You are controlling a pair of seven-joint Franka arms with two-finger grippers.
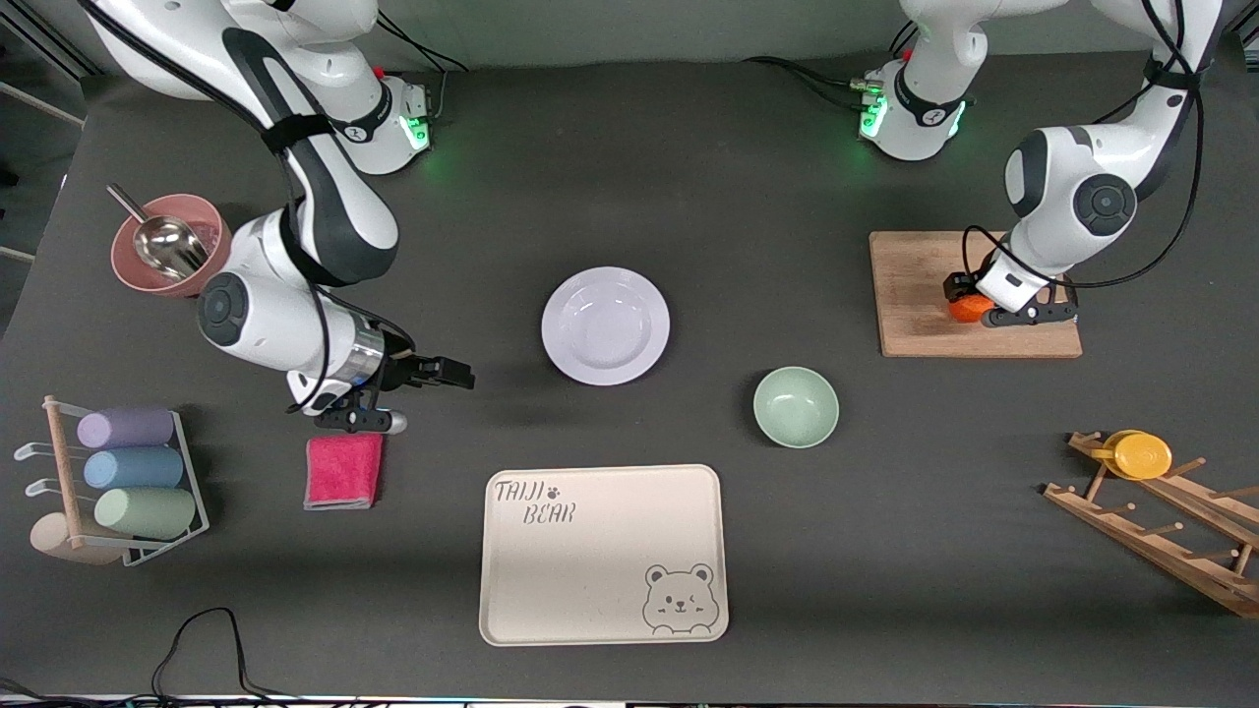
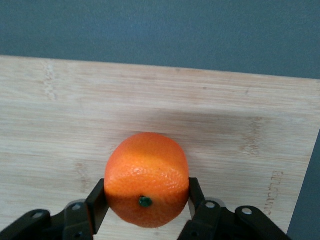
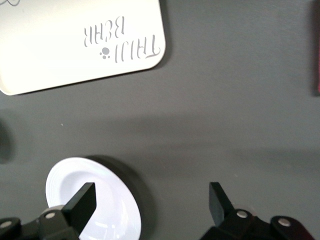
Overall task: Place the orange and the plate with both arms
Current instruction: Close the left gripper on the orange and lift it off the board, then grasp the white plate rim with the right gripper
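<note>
The orange (image 1: pixel 969 308) sits on a wooden cutting board (image 1: pixel 920 285) at the left arm's end of the table. My left gripper (image 1: pixel 976 307) is shut on it. In the left wrist view (image 2: pixel 146 199) both fingers (image 2: pixel 97 202) press the sides of the orange (image 2: pixel 146 175) on the board (image 2: pixel 200 115). The white plate (image 1: pixel 605 325) lies empty at the table's middle. My right gripper (image 1: pixel 454 374) is open and empty over the bare table beside the plate, toward the right arm's end. The right wrist view (image 3: pixel 150 200) shows the plate (image 3: pixel 112 200) by one fingertip.
A beige bear-printed tray (image 1: pixel 602 554) lies nearer the front camera than the plate. A pale-green bowl (image 1: pixel 796 406), a pink cloth (image 1: pixel 343 470), a pink bowl with a metal scoop (image 1: pixel 167 244), a cup rack (image 1: pixel 128 472) and a wooden rack with a yellow mug (image 1: pixel 1141 454) stand around.
</note>
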